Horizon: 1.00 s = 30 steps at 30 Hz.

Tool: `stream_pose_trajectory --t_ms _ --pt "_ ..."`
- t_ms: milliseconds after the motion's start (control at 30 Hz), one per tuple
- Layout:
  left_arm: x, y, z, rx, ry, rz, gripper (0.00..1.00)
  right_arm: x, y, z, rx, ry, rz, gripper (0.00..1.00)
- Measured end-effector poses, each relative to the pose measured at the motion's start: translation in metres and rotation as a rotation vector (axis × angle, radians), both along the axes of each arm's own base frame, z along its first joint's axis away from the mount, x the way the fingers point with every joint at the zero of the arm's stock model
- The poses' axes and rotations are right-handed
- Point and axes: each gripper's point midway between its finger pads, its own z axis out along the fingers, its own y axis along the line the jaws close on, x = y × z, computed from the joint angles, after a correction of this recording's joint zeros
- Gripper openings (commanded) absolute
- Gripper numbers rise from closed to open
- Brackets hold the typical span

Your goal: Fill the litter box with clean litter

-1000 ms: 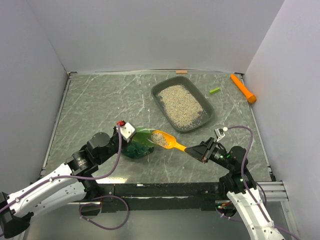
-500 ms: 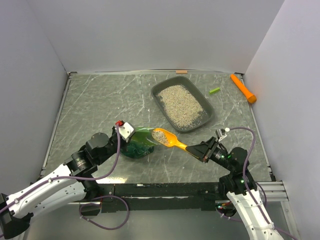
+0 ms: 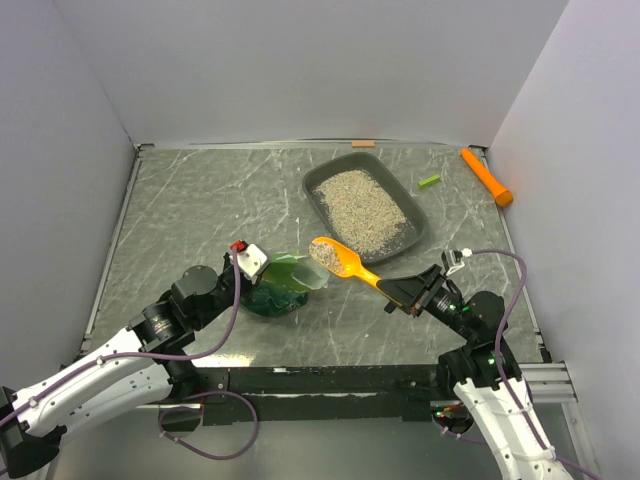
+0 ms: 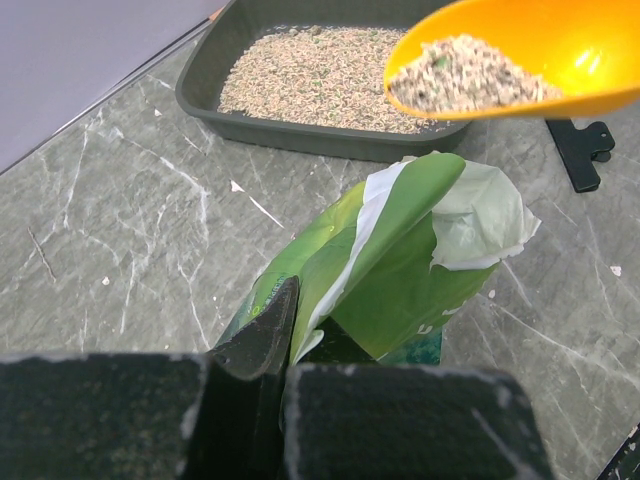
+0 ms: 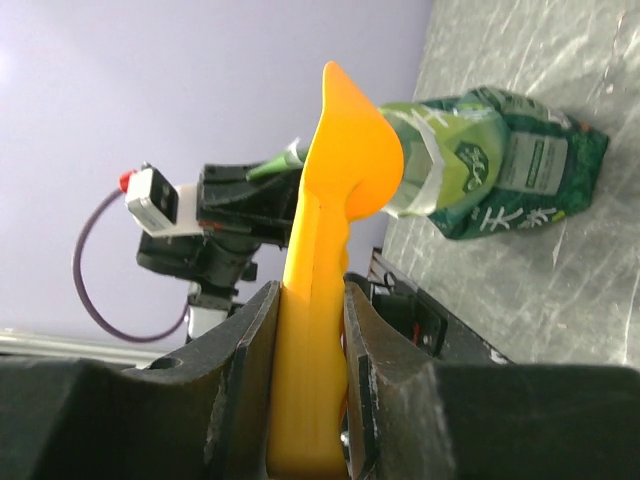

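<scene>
The dark grey litter box (image 3: 420, 213) sits at the back right of the table, holding pale beige-grey litter (image 3: 363, 209); it also shows in the left wrist view (image 4: 300, 135). My right gripper (image 3: 400, 293) is shut on the handle of the orange-yellow scoop (image 3: 343, 260), whose bowl holds litter (image 4: 462, 85) in the air between the green bag and the box. My left gripper (image 3: 262, 281) is shut on the edge of the crinkled green bag (image 3: 282, 285), holding its torn mouth (image 4: 480, 220) up and open.
An orange carrot-shaped object (image 3: 486, 177) lies at the back right corner. A small green piece (image 3: 429, 181) lies beside the box. A black clip (image 4: 578, 148) lies on the table near the bag. White walls close off three sides.
My right gripper has lifted the loaded scoop out of the bag's mouth and moved it up and back, toward the litter box. The left gripper and bag have stayed put.
</scene>
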Motion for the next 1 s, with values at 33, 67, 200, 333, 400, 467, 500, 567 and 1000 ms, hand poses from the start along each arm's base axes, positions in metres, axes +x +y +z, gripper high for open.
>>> stream_pose_trajectory --t_ms 33,67,200,333,400,467,500,567,1000 --pt "0.000 0.000 0.000 -0.001 0.000 0.000 0.01 0.002 -0.001 0.002 0.000 0.000 -0.008 0.00" --pt "0.000 0.000 0.000 -0.001 -0.001 0.000 0.01 0.003 -0.001 0.004 0.000 -0.001 -0.015 0.00" --pt "0.000 0.000 0.001 -0.002 -0.002 0.000 0.01 0.010 -0.004 0.014 0.003 -0.008 -0.049 0.00" --pt "0.000 0.000 0.001 -0.003 -0.002 0.000 0.01 0.020 -0.008 0.017 0.004 -0.009 -0.103 0.00" --pt "0.000 0.000 0.001 -0.002 -0.002 0.000 0.01 0.026 -0.010 0.017 0.003 -0.005 -0.131 0.00" --pt "0.000 0.000 0.001 -0.003 -0.002 0.000 0.01 0.034 -0.012 0.017 0.001 -0.001 -0.160 0.00" --pt "0.000 0.000 0.001 -0.003 -0.002 0.000 0.01 0.038 -0.013 0.016 0.001 0.003 -0.174 0.00" --pt "0.000 0.000 0.001 -0.002 -0.001 0.000 0.01 0.046 -0.014 0.016 0.000 0.006 -0.200 0.00" --pt "0.000 0.000 0.001 -0.002 -0.002 0.001 0.01 0.109 -0.030 -0.001 -0.043 0.015 -0.410 0.00"
